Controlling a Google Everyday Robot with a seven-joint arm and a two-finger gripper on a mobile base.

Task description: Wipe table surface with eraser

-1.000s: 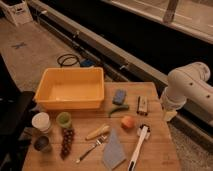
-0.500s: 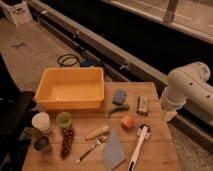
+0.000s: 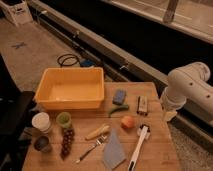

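Observation:
The eraser (image 3: 142,104), a small oblong block with a pale top and dark edges, lies on the wooden table surface (image 3: 157,145) near its right rear part, just right of the blue sponge (image 3: 119,96). My white arm (image 3: 192,90) hangs over the table's right edge. The gripper (image 3: 170,116) shows only as a pale end piece below the arm, off the table's right edge, a short way right of and slightly nearer than the eraser, and apart from it. It holds nothing that I can see.
A yellow tub (image 3: 70,89) fills the left rear. A green pepper (image 3: 117,110), an orange fruit (image 3: 128,122), a white-handled brush (image 3: 137,147), a grey cloth (image 3: 114,150), a fork (image 3: 90,149), a banana (image 3: 97,132), grapes (image 3: 66,141) and cups (image 3: 41,121) lie towards the front.

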